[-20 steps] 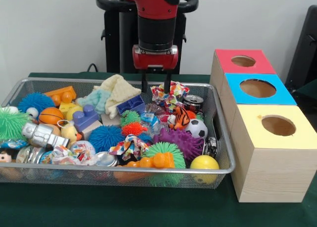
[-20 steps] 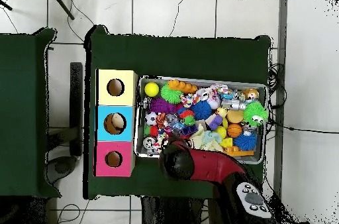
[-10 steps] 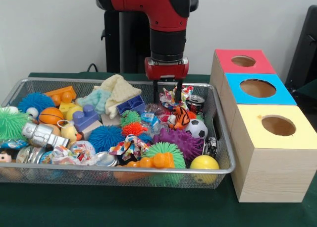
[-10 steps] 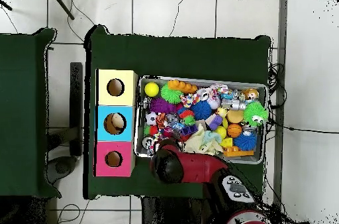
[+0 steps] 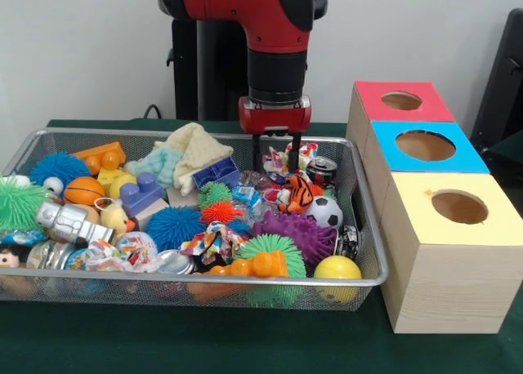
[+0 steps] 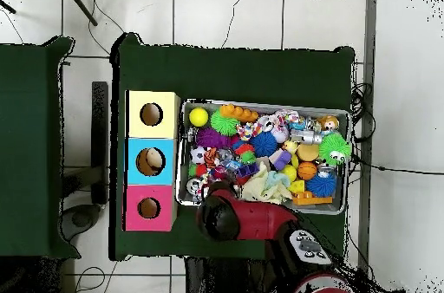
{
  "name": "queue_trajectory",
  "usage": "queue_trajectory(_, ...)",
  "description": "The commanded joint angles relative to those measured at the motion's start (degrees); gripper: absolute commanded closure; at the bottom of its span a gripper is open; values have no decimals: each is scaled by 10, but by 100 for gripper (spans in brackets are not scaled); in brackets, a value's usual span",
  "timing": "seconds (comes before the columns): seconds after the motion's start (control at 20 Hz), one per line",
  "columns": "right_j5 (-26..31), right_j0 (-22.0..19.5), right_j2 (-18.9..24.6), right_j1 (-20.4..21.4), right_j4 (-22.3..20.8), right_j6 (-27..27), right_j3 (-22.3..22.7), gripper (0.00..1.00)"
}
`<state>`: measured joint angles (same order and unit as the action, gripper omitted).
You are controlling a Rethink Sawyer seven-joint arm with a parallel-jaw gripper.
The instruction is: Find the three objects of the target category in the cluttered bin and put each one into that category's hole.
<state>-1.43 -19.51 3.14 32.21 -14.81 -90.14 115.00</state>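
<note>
Nearest in the front view: the cluttered bin on the green bench, full of toys, yellow ball and soccer ball among them. Beside it, 3 wooden boxes: yellow box closest, blue box behind, red box farthest. In the overhead view, something tan inside the blue box's hole, so perhaps 1 of 3 delivered; not sure. Farther back, gripper lowered over the bin's far right part, fingers parted, grasping nothing. Most of the sorting probably left.
</note>
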Motion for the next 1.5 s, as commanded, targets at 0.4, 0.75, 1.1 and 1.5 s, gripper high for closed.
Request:
queue_trajectory(0.4,84,-8,50,37,74,-97,-54,0)
queue_trajectory(0.75,145,24,26,58,96,-84,-79,0)
queue_trajectory(1.1,204,31,33,63,110,-68,-114,0)
queue_trajectory(1.5,245,27,41,64,110,-57,-134,0)
